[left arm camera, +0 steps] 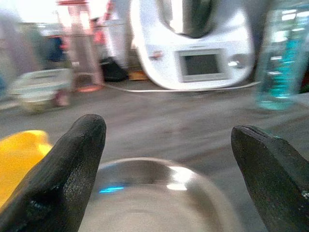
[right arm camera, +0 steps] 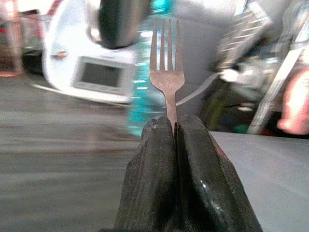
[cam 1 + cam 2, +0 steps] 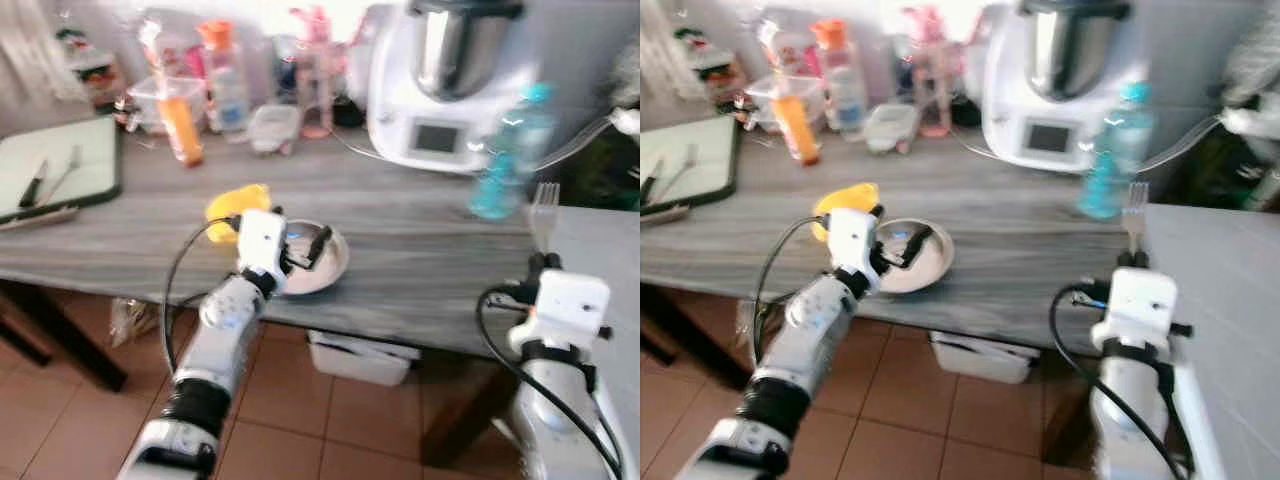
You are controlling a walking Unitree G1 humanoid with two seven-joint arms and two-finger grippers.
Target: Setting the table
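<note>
Item: fork (image 2: pixel 166 63), clamped upright between the closed fingers of the right gripper (image 3: pixel 545 262) near the table's (image 3: pixel 420 260) front edge. Left gripper (image 3: pixel 305 250), spread over the bowl (image 3: pixel 325 268) (front edge). Step judged: carrying; next, the fork is to be laid beside the bowl.

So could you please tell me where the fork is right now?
The fork stands upright, pinched in the right gripper, on the robot's right, just before the blue bottle.

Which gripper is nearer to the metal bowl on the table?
Left. The left gripper is open right over the metal bowl; the right gripper, holding a fork, is far to the bowl's right.
</note>
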